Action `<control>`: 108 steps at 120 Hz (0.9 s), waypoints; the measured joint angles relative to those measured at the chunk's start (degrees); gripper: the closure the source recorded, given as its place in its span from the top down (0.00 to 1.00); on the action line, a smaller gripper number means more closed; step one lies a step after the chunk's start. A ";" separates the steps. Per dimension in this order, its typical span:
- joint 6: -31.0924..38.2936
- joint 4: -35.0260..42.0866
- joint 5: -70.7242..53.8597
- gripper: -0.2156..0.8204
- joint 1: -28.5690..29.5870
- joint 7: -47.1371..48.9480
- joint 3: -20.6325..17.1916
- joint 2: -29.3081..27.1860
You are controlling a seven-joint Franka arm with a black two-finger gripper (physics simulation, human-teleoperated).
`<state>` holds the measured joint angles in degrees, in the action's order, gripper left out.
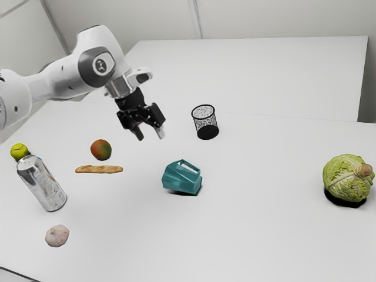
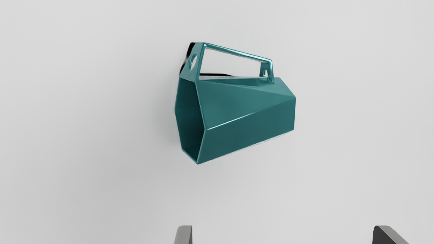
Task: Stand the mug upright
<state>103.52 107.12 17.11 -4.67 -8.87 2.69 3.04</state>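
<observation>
Hanging open above the counter (image 1: 258, 235), the claw (image 1: 150, 135) has its fingers (image 2: 184, 235) spread wide and nothing between them. The mug (image 1: 182, 178) lies on its side, well in from what I take for the counter's far edge, mouth (image 2: 190, 122) sideways rather than up, so I'd judge it still needs righting.

From where I'm standing, the grip is the worry. The body tapers and its walls are slanted facets, so a pinch taken askew could squirt it out or roll it over. A finger could also come down on the handle (image 2: 237, 51) and shove the whole thing along. Tipped the wrong way, it would end mouth down; let go before the base sits flat, it would topple back. A wide swing toward the far edge might clip the bin (image 1: 205, 122). The can (image 1: 41, 183), ball (image 1: 19, 151), mango (image 1: 101, 149), bread (image 1: 99, 169) and garlic (image 1: 57, 235), all nearer the counter's left edge in the exterior view, look less exposed, as does the cabbage (image 1: 348, 179) over to the exterior view's right.

As for writing, the can carries faint print I can't read, and the arm (image 1: 53, 82) wears a round emblem (image 1: 101, 64) with no legible words. I spot no lettering on the mug.
</observation>
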 joint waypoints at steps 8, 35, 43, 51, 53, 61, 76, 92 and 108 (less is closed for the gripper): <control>1.80 1.40 1.17 0.76 0.49 -0.72 -0.03 0.33; 6.90 6.48 5.77 0.77 2.16 -3.60 0.15 1.32; 8.35 7.64 7.53 0.77 2.16 -4.69 0.19 1.90; 9.86 8.85 9.46 0.77 2.34 -5.89 0.21 2.52; 10.26 9.17 10.05 0.77 2.40 -6.24 0.21 2.65; 11.57 9.84 12.22 0.77 2.57 -7.62 0.21 3.10; 14.31 11.56 17.26 0.77 2.62 -10.85 0.25 3.75; 16.59 12.11 22.81 0.76 2.97 -14.93 0.38 5.19; 17.79 12.44 27.04 0.77 3.11 -18.86 0.62 6.68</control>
<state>121.31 119.56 44.15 -1.56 -27.72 3.31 9.71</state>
